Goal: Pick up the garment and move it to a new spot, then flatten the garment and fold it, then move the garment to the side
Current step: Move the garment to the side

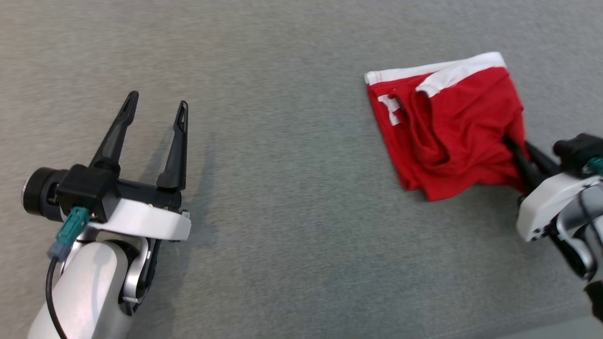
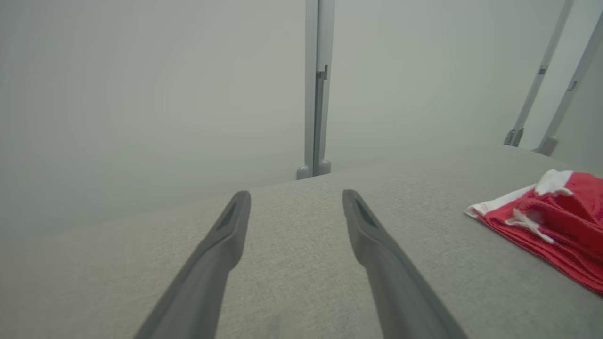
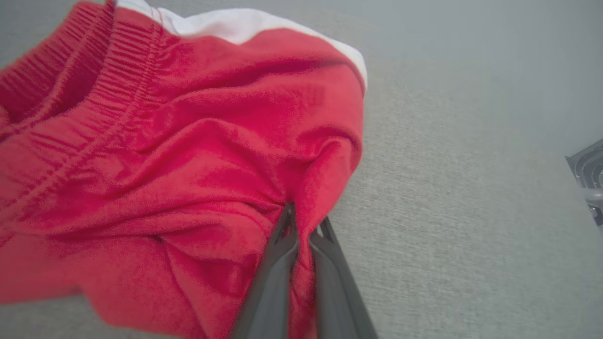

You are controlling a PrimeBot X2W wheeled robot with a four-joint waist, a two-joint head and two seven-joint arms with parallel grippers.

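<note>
My right claw [image 3: 305,221] is pinching a fold at the near edge of the red shorts [image 1: 447,127], its two fingers pressed together on the cloth. The shorts, white-trimmed and rumpled, are lying on the grey fabric surface [image 1: 292,212] on my right side. My left claw [image 1: 158,101] is standing well apart from them, fingers spread wide, holding nothing.

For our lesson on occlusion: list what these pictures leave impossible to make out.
Head view: tips of right hand, buried in garment folds.
Left wrist view: rest of garment, cut off by right edge.
Right wrist view: garment's whole outline, cropped left and bottom.
</note>
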